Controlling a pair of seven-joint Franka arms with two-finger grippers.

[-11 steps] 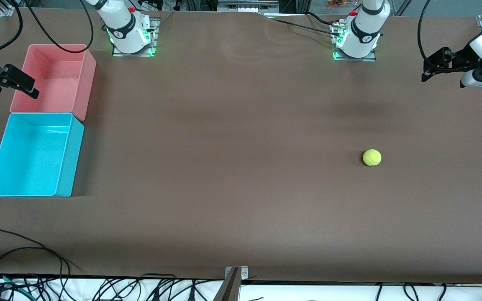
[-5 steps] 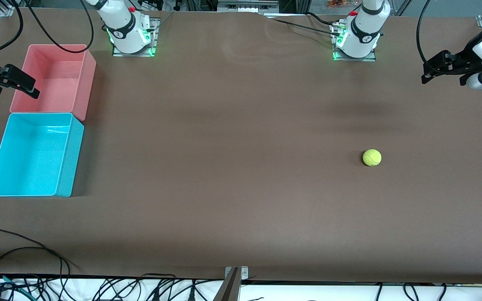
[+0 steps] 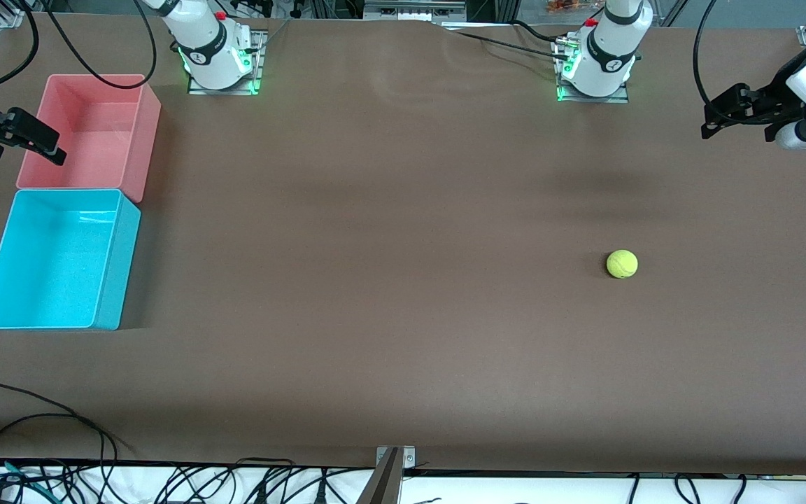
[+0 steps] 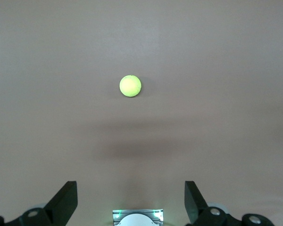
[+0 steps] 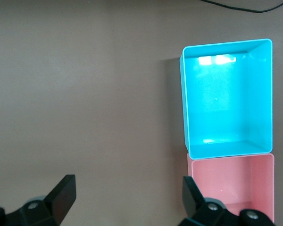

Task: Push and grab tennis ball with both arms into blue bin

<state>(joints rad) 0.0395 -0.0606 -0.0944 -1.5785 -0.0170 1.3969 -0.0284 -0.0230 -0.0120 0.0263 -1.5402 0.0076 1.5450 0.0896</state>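
The tennis ball [image 3: 622, 264] lies alone on the brown bench [image 3: 389, 280] at the lower right of the front frame, well apart from the blue bin [image 3: 53, 259] at the left edge, which touches the pink bin [image 3: 92, 129] above it. The left claw [image 3: 714, 119] hangs at the upper right edge over bare bench, its fingers spread wide and holding nothing. The right claw [image 3: 43, 143] hangs at the upper left edge over the pink bin's rim, likewise wide and holding nothing.

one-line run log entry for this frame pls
tennis ball: on table, untouched | blue bin: empty | left gripper: open, raised | right gripper: open, by pink bin
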